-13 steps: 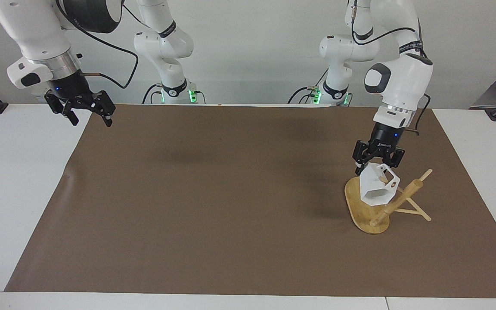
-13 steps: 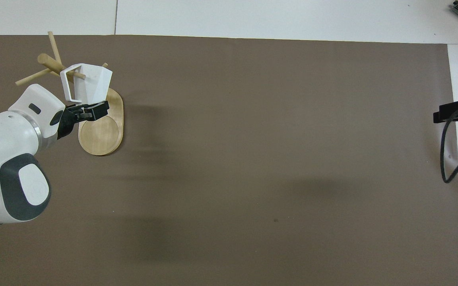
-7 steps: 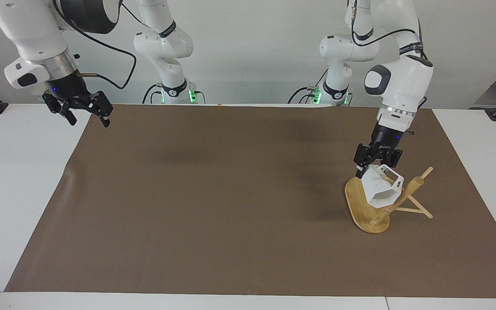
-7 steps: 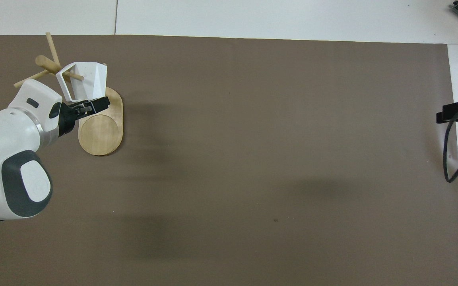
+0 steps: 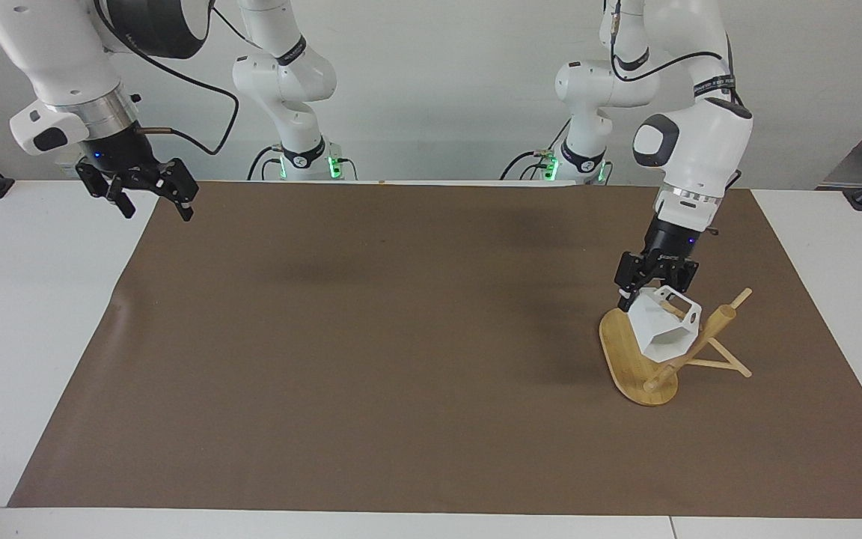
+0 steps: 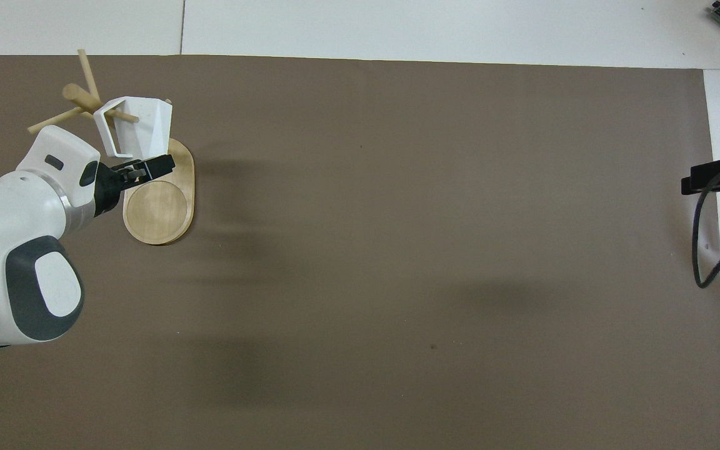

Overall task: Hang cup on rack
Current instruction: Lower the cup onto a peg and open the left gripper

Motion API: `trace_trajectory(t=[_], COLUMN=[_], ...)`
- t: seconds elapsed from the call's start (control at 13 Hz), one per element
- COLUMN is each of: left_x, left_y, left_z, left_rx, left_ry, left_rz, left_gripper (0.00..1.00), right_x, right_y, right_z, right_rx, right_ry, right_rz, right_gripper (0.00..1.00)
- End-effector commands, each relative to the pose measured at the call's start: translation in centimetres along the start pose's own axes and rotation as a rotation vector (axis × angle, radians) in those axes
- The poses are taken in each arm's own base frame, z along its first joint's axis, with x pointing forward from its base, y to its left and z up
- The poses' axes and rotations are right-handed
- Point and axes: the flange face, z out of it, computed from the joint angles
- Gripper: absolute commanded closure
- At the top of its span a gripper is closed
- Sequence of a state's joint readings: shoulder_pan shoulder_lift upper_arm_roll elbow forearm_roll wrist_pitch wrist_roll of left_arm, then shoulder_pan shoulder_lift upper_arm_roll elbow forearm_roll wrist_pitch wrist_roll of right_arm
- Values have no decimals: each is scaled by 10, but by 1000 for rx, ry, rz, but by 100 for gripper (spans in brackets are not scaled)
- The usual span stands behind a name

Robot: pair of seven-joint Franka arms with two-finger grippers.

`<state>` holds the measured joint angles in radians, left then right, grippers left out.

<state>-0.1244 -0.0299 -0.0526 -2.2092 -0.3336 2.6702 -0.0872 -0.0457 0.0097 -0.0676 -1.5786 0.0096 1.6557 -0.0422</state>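
The white faceted cup (image 5: pixel 659 333) (image 6: pixel 144 128) hangs tilted on the bamboo rack (image 5: pixel 622 359) (image 6: pixel 160 206), near the left arm's end of the table. A thin peg (image 6: pixel 124 117) runs through its handle. My left gripper (image 5: pixel 652 293) (image 6: pixel 138 170) sits right at the cup's upper edge, over the rack's oval base, and I cannot make out whether it still grips the cup. My right gripper (image 5: pixel 158 209) waits open and empty above the brown mat's corner at the right arm's end.
A brown mat (image 5: pixel 371 344) covers most of the white table (image 5: pixel 19 314). The rack's post (image 5: pixel 689 348) and other pegs stick out toward the table's edge at the left arm's end. A black cable (image 6: pixel 710 250) lies at the right arm's end.
The left gripper sank a little with the cup, and the cup's handle settled farther down the peg. The right gripper stayed put.
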Motion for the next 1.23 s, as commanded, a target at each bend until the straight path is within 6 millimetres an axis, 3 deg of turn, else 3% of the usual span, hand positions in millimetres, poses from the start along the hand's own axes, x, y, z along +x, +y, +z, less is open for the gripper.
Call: trace_trajectory(t=[0.0,0.31,0.69,1.15], left_x=[-5,2,21,9], left_y=[-6,-3,22,33], left_z=[5,1,-45,-89], left_rx=[20,17,119,170], left_ry=[-23,-45,-180,-313], left_rz=[-14,-12,157,332], left_gripper=[0,0,0,0], right_x=[-5,-5,-5,-5], right_y=[-1,-1,-1,-1], right_z=[0,0,-1,0], right_rx=[-5,-5,-5,-5], right_ry=[0,0,1,0], right_rz=[14,14,14,14], right_gripper=[0,0,0,0])
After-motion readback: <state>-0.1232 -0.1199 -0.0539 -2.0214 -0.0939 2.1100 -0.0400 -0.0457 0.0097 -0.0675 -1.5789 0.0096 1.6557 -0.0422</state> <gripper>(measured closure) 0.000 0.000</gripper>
